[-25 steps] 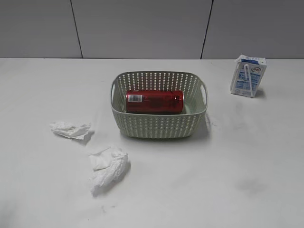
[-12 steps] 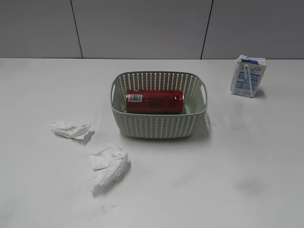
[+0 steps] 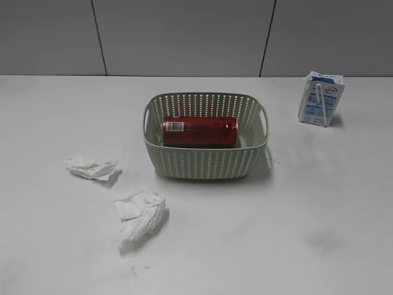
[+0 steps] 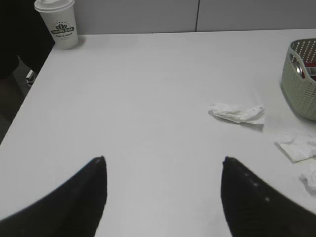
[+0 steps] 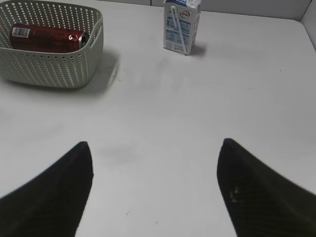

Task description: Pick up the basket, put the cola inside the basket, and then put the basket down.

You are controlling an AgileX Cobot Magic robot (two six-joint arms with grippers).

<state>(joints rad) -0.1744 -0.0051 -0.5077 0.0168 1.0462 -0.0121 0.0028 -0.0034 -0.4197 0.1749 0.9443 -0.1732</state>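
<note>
The basket (image 3: 206, 138) is set on the white bench (image 3: 307, 215), near the middle and toward the back, with its long side turned to the exterior camera. The cola (image 3: 200, 131) is laid on its side inside the basket, along the length, with the small white label at the left end. From the right wrist view the silver end of the can is seen pointing toward the basket's right-hand wall.

A blue-and-white carton (image 3: 321, 98) is stood upright to the right of the basket, well apart from it and nearer the back wall. Two crumpled tissues are left on the bench to the front left: a flatter tissue (image 3: 91, 168) farther left and a larger wad (image 3: 140, 217) nearer the front edge. In the left wrist view a paper cup (image 4: 58, 21) with a lid is seen at the far left corner of the bench.

Neither arm is shown in the exterior view. The left gripper (image 4: 163, 163) is held wide open above bare bench, with nothing between its fingers, well away from the basket. The right gripper (image 5: 154, 145) is likewise spread wide and empty, above bare bench in front of the basket and carton.
</note>
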